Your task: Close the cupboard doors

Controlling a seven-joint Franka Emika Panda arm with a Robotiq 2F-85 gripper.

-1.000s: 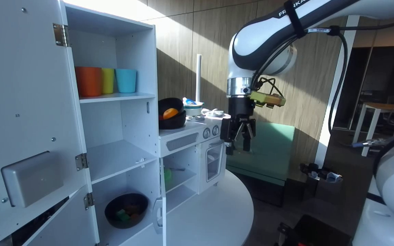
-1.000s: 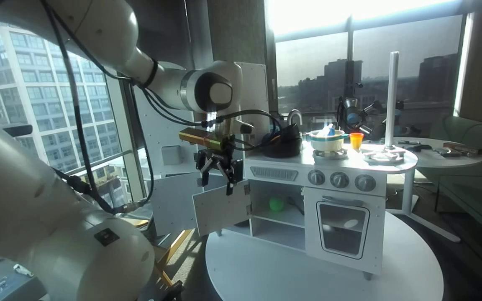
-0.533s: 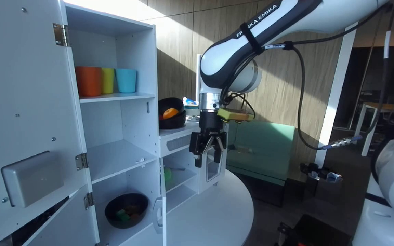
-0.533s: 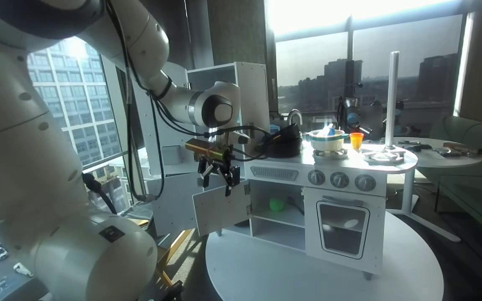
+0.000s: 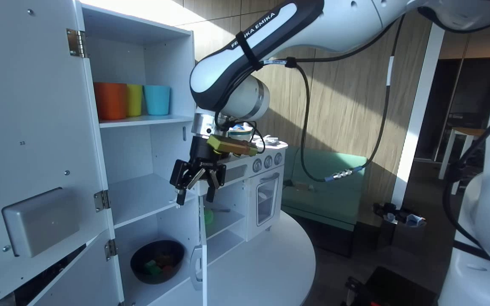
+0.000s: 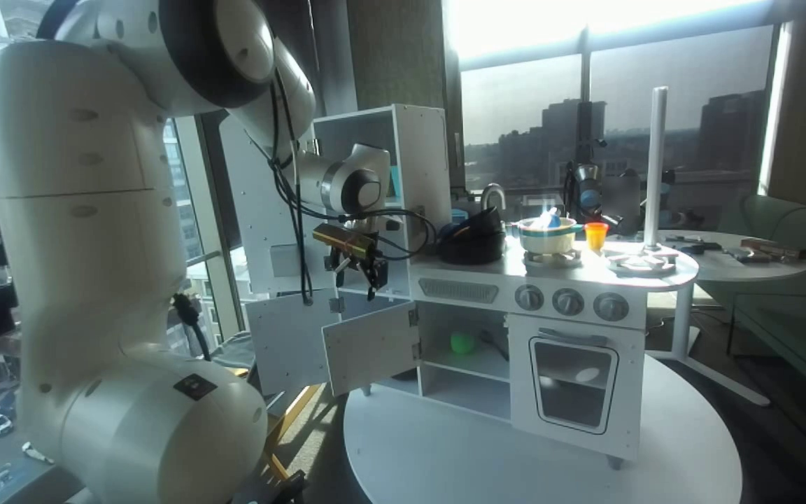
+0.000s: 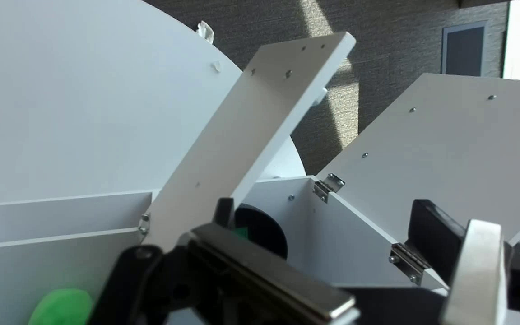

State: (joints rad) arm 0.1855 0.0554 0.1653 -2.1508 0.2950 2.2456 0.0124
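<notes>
Black two-finger gripper [image 5: 195,198] left of centre in exterior view, fingers apart. I'd press outer face of flat white door [image 7: 246,126], upper-middle wrist view, near free edge.

1. Round white table [image 6: 543,462]; its curved right edge shows in both exterior views;
2. stove unit [image 6: 520,332] on the far part, a short foot [image 6: 614,462] under its right end;
3. tall cupboard [image 5: 128,153] left of it, at the far left edge;
4. small pale patch [image 7: 216,67] near the edge, too faint to identify
</notes>
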